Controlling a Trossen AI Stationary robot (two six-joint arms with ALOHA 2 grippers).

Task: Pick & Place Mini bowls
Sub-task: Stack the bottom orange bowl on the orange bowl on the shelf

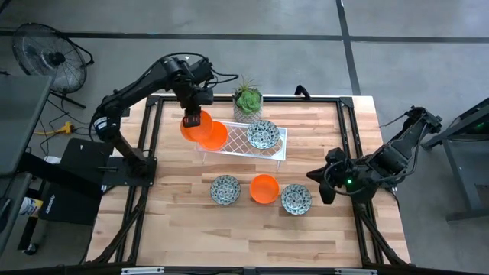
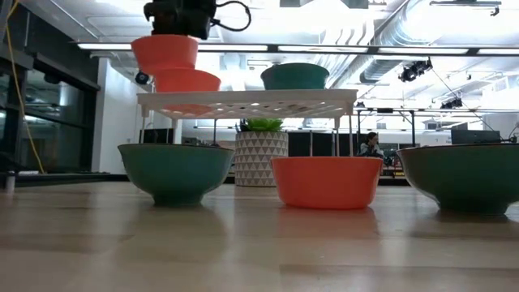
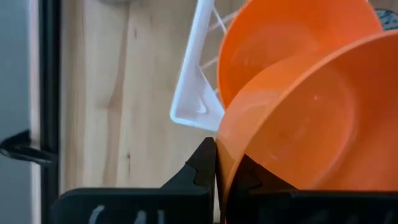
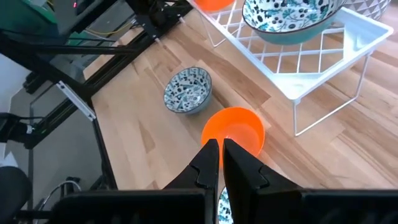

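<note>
An orange bowl (image 1: 192, 124) is held pinched by its rim in the left gripper (image 3: 216, 163), just above a second orange bowl (image 1: 215, 134) that rests at the left end of the white wire rack (image 1: 280, 145); the low view shows the held one nested partly over the other, and whether the two touch cannot be told. A speckled bowl (image 1: 262, 134) sits on the rack's other end, while two more speckled bowls (image 1: 225, 189) (image 1: 296, 199) and a third orange bowl (image 1: 264, 189) stand on the wooden table (image 1: 336, 130) in front. The bowls are judged light, stiff and smooth-walled (probably glossy, so a rim pinch could slip or tilt), and the thin rim is the only sensible place for two fingers. The right gripper (image 4: 221, 153) hovers near the table's right edge with its fingers closed together and nothing between them. The held bowl's far rim is cut off in the left wrist view, and the grip itself is visible from above. A potted plant (image 1: 247, 99) stands behind the rack.
</note>
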